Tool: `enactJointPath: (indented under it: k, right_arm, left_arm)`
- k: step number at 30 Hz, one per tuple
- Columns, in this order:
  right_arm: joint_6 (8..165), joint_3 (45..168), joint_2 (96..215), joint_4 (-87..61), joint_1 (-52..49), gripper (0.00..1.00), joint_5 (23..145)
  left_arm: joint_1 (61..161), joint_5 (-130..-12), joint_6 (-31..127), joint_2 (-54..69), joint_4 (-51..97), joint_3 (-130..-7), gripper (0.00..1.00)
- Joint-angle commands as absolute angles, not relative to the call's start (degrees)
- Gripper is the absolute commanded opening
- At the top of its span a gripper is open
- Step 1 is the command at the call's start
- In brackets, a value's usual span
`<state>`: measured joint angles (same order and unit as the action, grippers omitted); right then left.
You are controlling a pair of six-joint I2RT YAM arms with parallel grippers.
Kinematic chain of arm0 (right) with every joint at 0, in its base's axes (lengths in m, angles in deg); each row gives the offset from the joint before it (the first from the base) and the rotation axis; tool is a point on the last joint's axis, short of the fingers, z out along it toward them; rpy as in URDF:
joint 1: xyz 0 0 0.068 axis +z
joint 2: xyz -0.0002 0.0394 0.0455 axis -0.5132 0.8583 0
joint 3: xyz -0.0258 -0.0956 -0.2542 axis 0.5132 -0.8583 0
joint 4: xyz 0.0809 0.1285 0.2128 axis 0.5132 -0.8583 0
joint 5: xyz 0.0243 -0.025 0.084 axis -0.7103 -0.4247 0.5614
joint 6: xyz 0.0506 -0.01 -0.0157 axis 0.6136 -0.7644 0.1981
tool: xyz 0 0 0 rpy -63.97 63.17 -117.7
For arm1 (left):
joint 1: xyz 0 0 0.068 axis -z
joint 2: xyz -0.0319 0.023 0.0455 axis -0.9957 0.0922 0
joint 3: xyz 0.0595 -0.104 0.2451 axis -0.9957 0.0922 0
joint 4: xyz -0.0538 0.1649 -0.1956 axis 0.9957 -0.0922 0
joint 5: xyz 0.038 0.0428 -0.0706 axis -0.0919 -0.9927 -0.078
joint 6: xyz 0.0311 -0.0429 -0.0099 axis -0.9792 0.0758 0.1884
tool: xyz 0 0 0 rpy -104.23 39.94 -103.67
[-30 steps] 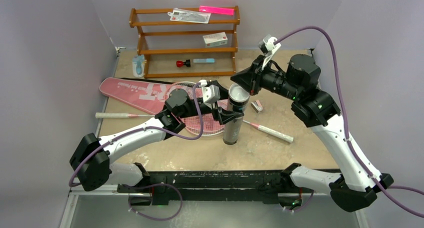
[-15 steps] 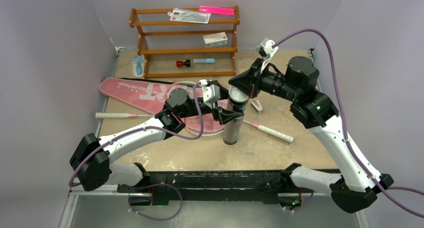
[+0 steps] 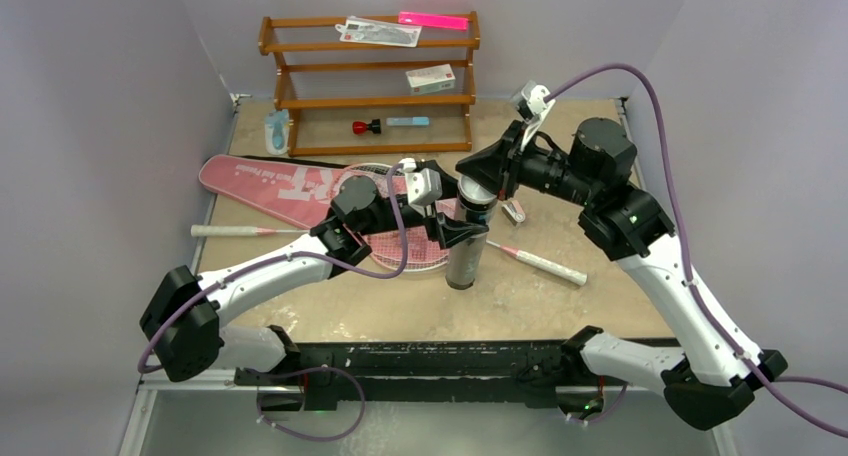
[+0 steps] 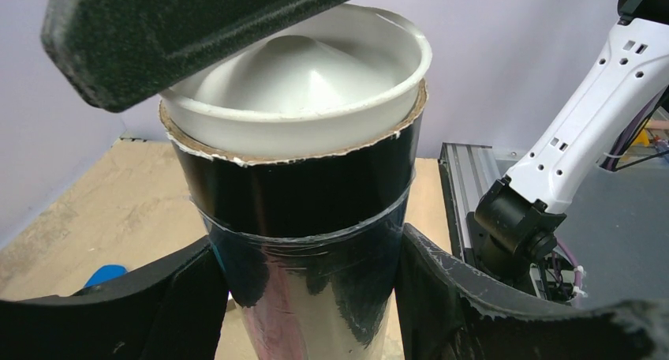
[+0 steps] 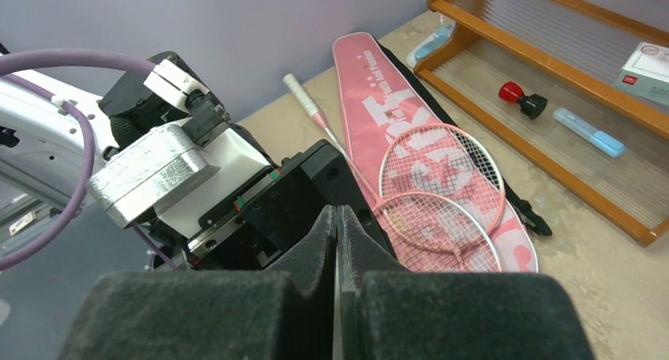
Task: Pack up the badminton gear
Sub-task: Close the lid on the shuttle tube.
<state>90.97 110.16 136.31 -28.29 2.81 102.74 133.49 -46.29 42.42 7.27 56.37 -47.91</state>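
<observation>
The left hand [image 3: 462, 232] clamps the long black tube [image 3: 463, 263], which stands upright on the beige tabletop [image 3: 560, 306]. A finger presses in on each side of the tube in the left wrist view. Now the right hand [image 3: 470, 168] has barely moved since a second ago. It sits over the tube's mouth. Its fingers [image 5: 300, 313] are pressed together with nothing between them. One foam pad lies across the rim of the white plastic cap [image 4: 308, 84] seated in the tube top. Behind, the two pink-framed rackets [image 5: 442, 174] lie crossed on the long pink bag [image 5: 371, 84], unmoved.
</observation>
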Motion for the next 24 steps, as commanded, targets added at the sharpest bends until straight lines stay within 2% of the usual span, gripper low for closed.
enactJointPath:
  k: [1, 24]
  right_arm:
    - [90.6, 108.6, 135.5, -28.6, 2.9, 0.0, 104.3]
    - [98.6, 110.7, 138.6, -37.1, 2.8, 0.0, 101.1]
  left_arm:
    - [133.5, -45.2, 41.1, 7.7, 57.8, -50.6, 0.52]
    - [133.5, -44.0, 41.2, 7.8, 57.8, -50.5, 0.52]
